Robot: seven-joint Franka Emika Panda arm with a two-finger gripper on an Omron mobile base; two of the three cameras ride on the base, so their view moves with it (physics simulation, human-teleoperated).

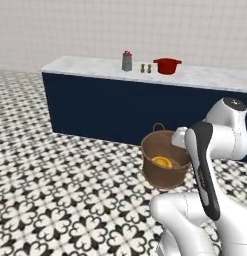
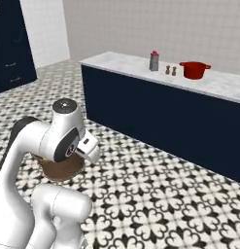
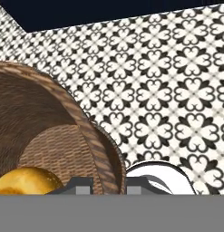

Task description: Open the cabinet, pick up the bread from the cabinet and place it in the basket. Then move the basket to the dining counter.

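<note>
The gripper (image 3: 109, 185) is clamping the rim of the basket (image 1: 165, 165), which is carrying the bread (image 1: 162, 162) above the floor, probably for bringing it to the table (image 1: 205, 77).

Long white-grey marbled desk with dark navy front (image 1: 95, 67): left stretch of top bare, wide landing room there. Grey shaker with red cap (image 1: 127, 61), two small brown shakers (image 1: 145, 68), red two-handled pot (image 1: 167, 65) cluster mid-top, close together; little gap between them. Patterned tile floor (image 1: 55, 190) open between robot and desk front. Brown woven bucket-shaped basket (image 1: 165, 160) hangs ahead of arm, above floor; small orange-yellow bread (image 1: 162, 162) low inside, mouth otherwise free. Claw (image 3: 109, 185) pinched across basket rim; wall blocks inward side.
</note>
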